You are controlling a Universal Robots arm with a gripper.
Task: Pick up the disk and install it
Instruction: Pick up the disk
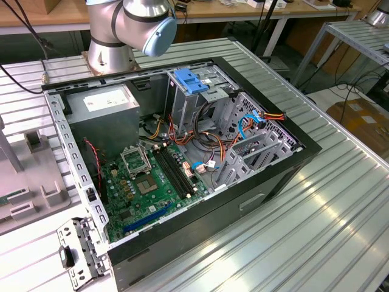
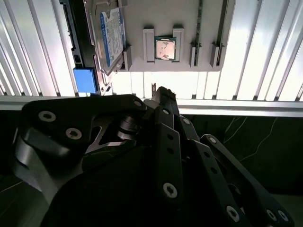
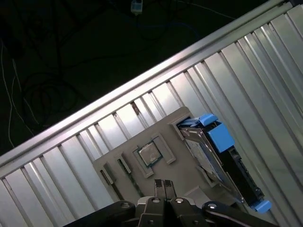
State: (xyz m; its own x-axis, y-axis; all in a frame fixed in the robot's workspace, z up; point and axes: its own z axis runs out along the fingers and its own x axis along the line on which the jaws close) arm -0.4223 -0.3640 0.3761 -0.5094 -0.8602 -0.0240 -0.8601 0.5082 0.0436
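Your claw point(image 3: 163, 186) is pinched closed and empty; the disk point(image 3: 204, 153) stands on edge in the tray point(image 3: 182, 175) nearby, at two o'clock.

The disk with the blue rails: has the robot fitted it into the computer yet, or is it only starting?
Nothing looks done yet. The disk leans in its grey holder on the table, outside the open computer case. In hand: nothing; the tool hangs near the holder, shut and empty, apart from the disk. Left: both the pick-up and the fitting into the case.
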